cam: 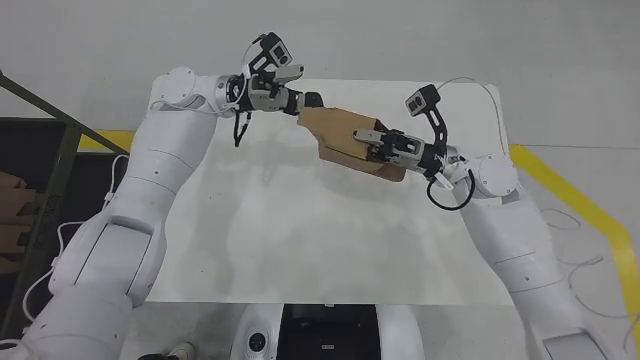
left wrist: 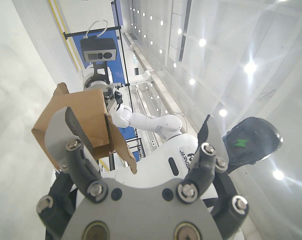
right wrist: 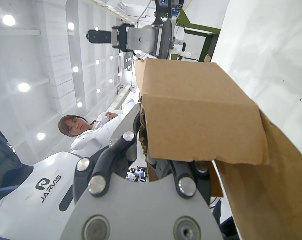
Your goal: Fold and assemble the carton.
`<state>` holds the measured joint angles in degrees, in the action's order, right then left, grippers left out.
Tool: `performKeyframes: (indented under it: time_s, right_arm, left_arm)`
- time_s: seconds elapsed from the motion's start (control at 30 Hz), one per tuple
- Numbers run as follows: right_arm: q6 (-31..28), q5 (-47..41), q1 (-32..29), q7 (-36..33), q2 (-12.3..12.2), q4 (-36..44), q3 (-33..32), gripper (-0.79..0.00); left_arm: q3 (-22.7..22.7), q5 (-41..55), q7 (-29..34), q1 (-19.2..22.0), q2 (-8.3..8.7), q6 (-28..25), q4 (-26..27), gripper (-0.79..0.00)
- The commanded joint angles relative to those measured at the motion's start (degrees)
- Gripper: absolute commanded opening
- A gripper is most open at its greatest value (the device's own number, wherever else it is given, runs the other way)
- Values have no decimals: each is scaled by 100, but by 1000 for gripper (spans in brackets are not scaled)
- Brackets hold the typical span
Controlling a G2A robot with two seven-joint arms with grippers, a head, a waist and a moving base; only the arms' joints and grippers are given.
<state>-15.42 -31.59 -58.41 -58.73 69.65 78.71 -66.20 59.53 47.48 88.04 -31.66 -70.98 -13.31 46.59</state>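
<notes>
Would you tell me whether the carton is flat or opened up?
Opened up: the carton shows two sides meeting at a crease, with flaps sticking out.

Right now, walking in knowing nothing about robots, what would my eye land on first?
Probably the brown carton, half-folded with loose flaps, held up over the far part of the white table. The right gripper grips one end of it, while the left gripper sits open at the opposite end, one finger against the cardboard.
</notes>
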Motion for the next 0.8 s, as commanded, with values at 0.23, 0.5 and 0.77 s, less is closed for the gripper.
performKeyframes:
  time_s: [0.23,0.5,0.77]
  right_arm:
    - [6,-61,89,101,12,-16,-16,-785]
    - [17,-37,40,121,20,72,46,-785]
    - [13,-25,0,142,9,86,-4,-785]
  left_arm:
    - [-142,1,-4,-12,-35,53,104,0]
    - [-249,40,-4,39,-55,54,140,0]
    - [-257,70,-4,69,-39,-19,66,0]
